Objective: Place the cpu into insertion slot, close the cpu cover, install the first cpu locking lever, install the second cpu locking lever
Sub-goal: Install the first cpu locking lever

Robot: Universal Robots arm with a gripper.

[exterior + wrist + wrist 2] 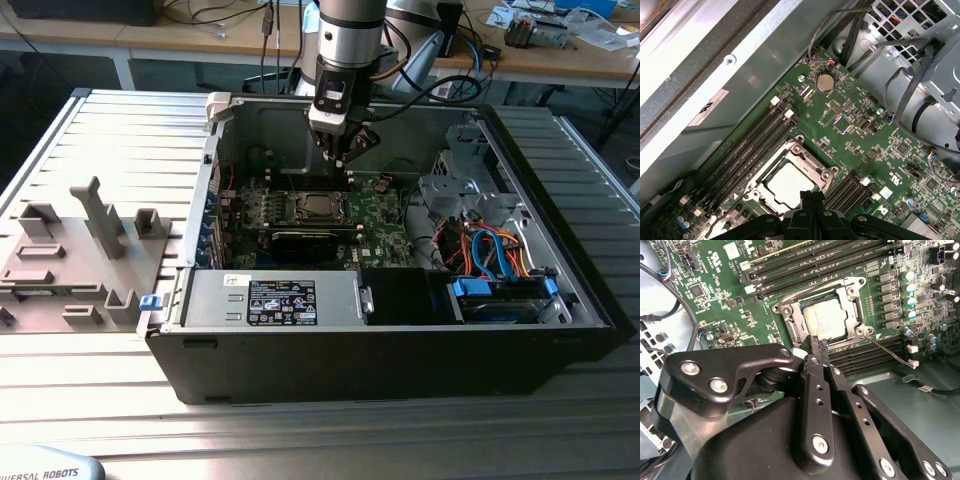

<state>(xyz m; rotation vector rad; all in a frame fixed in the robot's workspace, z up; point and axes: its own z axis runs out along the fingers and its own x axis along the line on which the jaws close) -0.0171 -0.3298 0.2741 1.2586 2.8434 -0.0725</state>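
Black end effector (813,343) linkage closest to the lens in both wrist views. Fingers clenched, tips pressed together, nothing seen between them. Tips sit at the edge of the insertion slot (859,330); contact with the metal cannot be told.

- cpu (824,321) lies flat inside the slot, dull silver top facing up.
- cpu cover (849,299) down over the chip, which shows through its square cut-out.
- Thin wire lever (887,352) sticks out from one corner of the slot, angled across the nearby memory slots (805,265), not tucked against the frame.
- Green circuit board (855,135) carries the socket.

Exterior view: end effector (345,160) hangs inside the open computer case (400,350), just behind the cpu (318,207). Case rests on a slatted metal tabletop (120,130). Grey fixture block (90,240) stands on the exterior view's left, well apart from the arm.
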